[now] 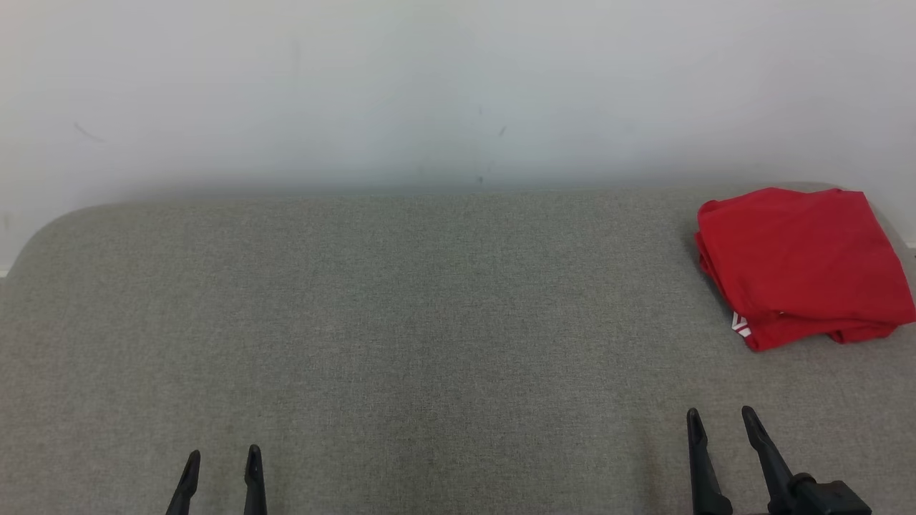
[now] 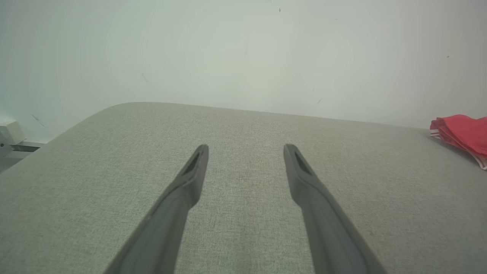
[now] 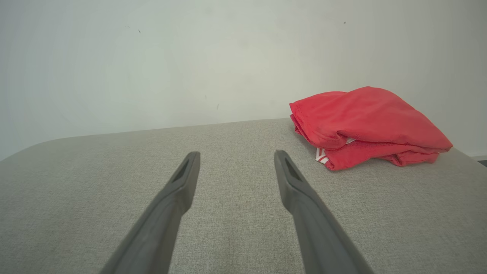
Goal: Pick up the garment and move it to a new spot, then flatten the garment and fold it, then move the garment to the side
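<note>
A pale off-white wall (image 1: pixel 458 86) is rising behind a wide grey woven-fabric surface (image 1: pixel 429 322) with rounded far corners. A red folded cloth garment (image 1: pixel 801 265) with a white-striped edge is lying at the surface's far right corner, clear of both grippers. The right gripper (image 1: pixel 719 411) is hovering nearer the robot, short of the garment, its jaws standing released and holding nothing. The left gripper (image 1: pixel 223 454) is hovering well apart at the lower left, its jaws likewise released.
</note>
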`<state>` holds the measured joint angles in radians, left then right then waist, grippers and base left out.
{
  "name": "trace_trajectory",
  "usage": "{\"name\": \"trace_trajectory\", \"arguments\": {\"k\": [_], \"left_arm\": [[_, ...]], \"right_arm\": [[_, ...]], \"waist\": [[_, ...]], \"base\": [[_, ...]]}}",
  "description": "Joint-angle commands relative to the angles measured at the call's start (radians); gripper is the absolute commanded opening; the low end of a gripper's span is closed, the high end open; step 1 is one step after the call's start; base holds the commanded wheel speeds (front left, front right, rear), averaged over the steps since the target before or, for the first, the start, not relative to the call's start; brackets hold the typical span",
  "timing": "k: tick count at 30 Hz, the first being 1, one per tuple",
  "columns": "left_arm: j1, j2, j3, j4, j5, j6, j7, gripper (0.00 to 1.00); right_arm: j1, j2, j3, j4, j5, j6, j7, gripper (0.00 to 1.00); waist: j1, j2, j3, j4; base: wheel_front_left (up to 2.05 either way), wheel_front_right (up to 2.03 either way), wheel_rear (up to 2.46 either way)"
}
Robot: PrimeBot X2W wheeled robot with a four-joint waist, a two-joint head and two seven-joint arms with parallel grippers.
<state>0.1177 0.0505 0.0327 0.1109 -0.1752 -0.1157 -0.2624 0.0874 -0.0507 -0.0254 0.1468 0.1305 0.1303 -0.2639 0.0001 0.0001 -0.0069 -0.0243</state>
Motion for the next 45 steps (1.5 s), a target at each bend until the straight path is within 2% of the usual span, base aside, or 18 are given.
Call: {"name": "trace_trajectory", "arguments": {"k": [1,4,5,9,21,45], "left_arm": [[-0.007,0.0,0.004,0.003,-0.005,-0.005,-0.002,1.0],[-0.006,0.0,0.008,0.009,-0.01,-0.004,-0.002,1.0],[0.0,0.0,0.005,0.01,-0.007,0.0,0.0,0.0],[0.003,-0.004,0.004,0.042,-0.02,0.001,0.006,0.0],[-0.033,-0.003,0.008,0.051,-0.252,-0.001,0.064,0.0],[-0.085,-0.001,0.014,0.061,-0.613,-0.001,0.156,0.0]], "right_arm": [[0.01,0.002,0.002,0.003,0.006,0.0,0.0,1.0],[0.007,0.002,0.004,0.006,0.007,0.0,0.0,1.0],[0.0,0.0,0.003,0.006,0.0,0.0,0.0,0.0],[0.001,0.001,0.005,0.033,0.014,0.0,0.002,0.0],[-0.015,-0.011,-0.005,0.026,0.266,0.0,0.053,0.0],[-0.039,-0.03,-0.017,0.014,0.659,0.0,0.13,0.0]], "waist": [[-0.0001,-0.0001,0.0,-0.001],[-0.0001,-0.0001,0.0,-0.002],[0.0,-0.0001,0.0,-0.002],[0.0,-0.0001,0.0,-0.002],[0.0,-0.0001,0.001,0.0],[0.0,-0.0001,0.002,0.005]], "base": [[0.0,0.0,0.0],[0.0,0.0,0.0],[0.0,0.0,0.0],[0.0,0.0,0.0],[0.0,0.0,0.0],[0.0,0.0,0.0]]}}
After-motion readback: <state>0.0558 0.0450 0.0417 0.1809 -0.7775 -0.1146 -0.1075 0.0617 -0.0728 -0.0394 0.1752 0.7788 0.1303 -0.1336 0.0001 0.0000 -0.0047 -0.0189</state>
